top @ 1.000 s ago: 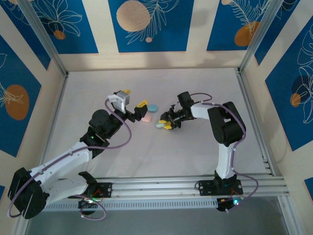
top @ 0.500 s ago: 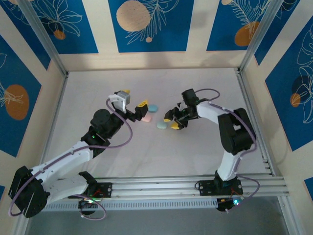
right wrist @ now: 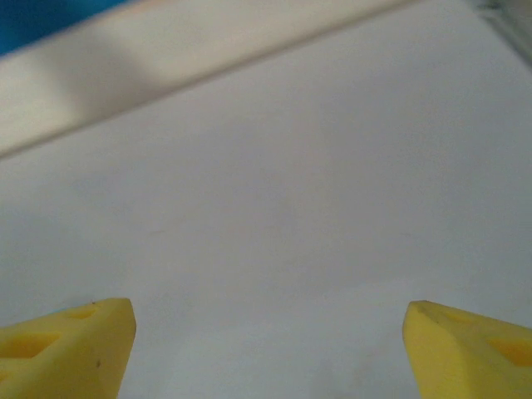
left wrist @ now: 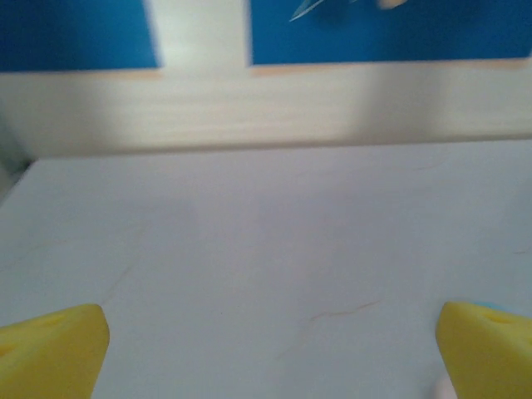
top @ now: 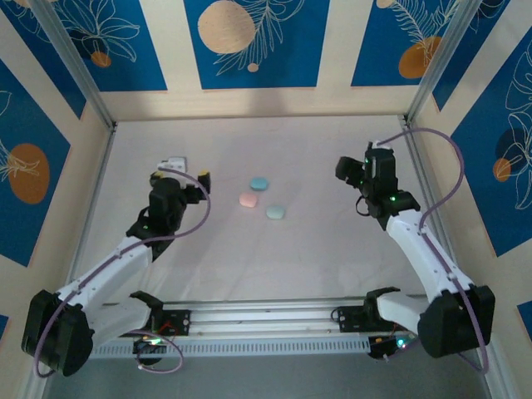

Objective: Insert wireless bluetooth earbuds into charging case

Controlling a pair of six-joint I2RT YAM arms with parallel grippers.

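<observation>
Retreating to either side of the pink case (top: 248, 200), the left gripper (left wrist: 270, 349) and right gripper (right wrist: 266, 345) are hanging wide open and empty, seemingly finished with it.

The left arm (top: 108, 270) stretches forward and slightly right from its base, and the left gripper (left wrist: 266, 349) stands with its yellow fingertips (left wrist: 50, 349) spread wide, nothing between them. The right arm (top: 420, 249) leans forward along the right side, its wrist turned inward. The right gripper (right wrist: 266, 345) also gapes wide and empty
</observation>
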